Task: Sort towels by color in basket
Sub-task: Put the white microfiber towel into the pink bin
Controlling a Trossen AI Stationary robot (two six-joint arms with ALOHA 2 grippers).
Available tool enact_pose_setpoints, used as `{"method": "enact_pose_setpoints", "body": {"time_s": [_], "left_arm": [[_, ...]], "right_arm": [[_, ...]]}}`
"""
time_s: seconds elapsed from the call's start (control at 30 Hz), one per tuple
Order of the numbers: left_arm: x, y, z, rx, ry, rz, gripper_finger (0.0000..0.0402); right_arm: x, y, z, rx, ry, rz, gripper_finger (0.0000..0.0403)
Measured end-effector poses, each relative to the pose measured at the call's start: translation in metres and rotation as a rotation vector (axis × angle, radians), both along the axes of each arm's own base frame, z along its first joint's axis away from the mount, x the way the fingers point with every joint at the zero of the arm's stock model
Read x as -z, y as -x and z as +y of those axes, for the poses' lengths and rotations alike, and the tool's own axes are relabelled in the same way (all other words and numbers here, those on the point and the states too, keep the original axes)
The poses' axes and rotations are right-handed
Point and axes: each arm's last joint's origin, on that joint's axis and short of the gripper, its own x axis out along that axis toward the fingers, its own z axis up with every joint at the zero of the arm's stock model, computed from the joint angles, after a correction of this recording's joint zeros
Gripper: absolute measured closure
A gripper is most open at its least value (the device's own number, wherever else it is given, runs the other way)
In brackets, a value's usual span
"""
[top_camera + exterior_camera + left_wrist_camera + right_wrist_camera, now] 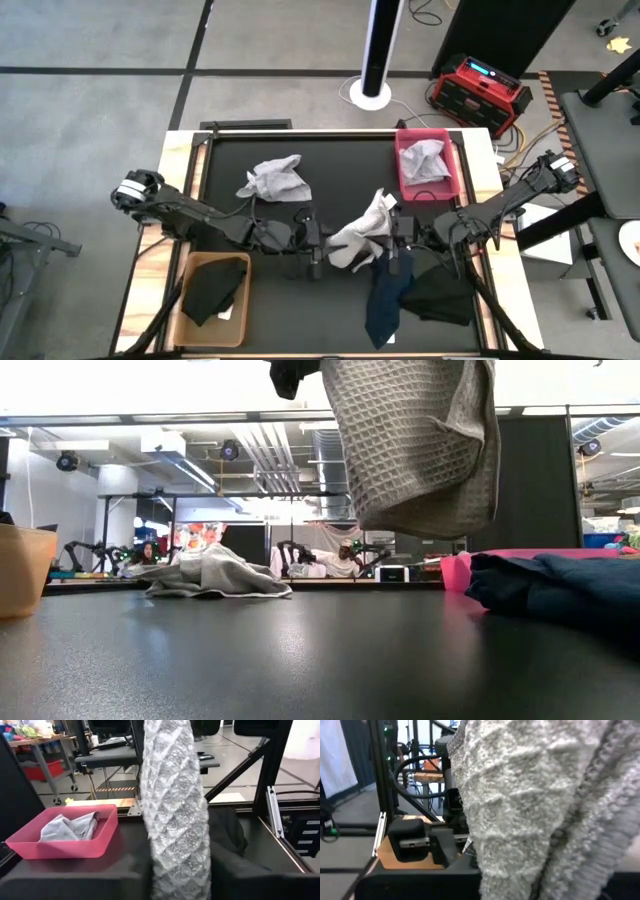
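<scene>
A light grey waffle-weave towel [360, 235] hangs in the air over the table's middle, between my two grippers. My left gripper [330, 247] reaches in from the left and is shut on it. My right gripper [396, 230] comes from the right and is shut on it too. A second grey towel [275, 180] lies crumpled on the table at the far left. A navy towel [385, 300] and a black towel [440, 295] lie near the front right. The pink basket [402, 180] holds a grey towel [425, 160]. The tan basket [190, 320] holds a black towel [215, 290]. My left gripper pinches the hanging towel between its two fingers, which close on either side of the bunched cloth [177, 875]. It comes in about level from the table's left. My right gripper holds the towel's right side [383, 222], level from the table's right. The cloth [520, 810] fills its wrist view and hides the contact. The towel hangs below with its lower end [420, 510] clear of the table.
The pink basket stands at the far right corner and the tan basket [20, 570] at the near left. The navy towel [560, 590] lies just under and right of the hanging one. The dark table [300, 660] is bare at the near middle.
</scene>
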Motion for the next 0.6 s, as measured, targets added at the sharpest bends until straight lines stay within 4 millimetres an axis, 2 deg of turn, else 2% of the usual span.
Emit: {"method": "enact_pose_setpoints", "body": {"time_s": [0.07,0.1,0.27,0.6], "left_arm": [[0.000,0.000,0.000,0.003,-0.004,-0.001,0.0377],[-0.002,0.001,0.000,0.008,-0.002,-0.007,0.0387],[-0.014,0.008,-0.004,0.037,0.000,-0.039,0.0398],[-0.037,0.029,0.003,0.011,0.042,-0.025,0.0401]], "right_arm": [[0.001,0.000,-0.001,0.016,-0.024,0.007,0.0391],[0.002,0.000,-0.001,0.030,-0.027,0.013,0.0391],[0.003,0.007,-0.005,0.075,-0.088,0.056,0.0361],[-0.011,0.044,-0.024,0.124,-0.187,0.118,0.0214]]}}
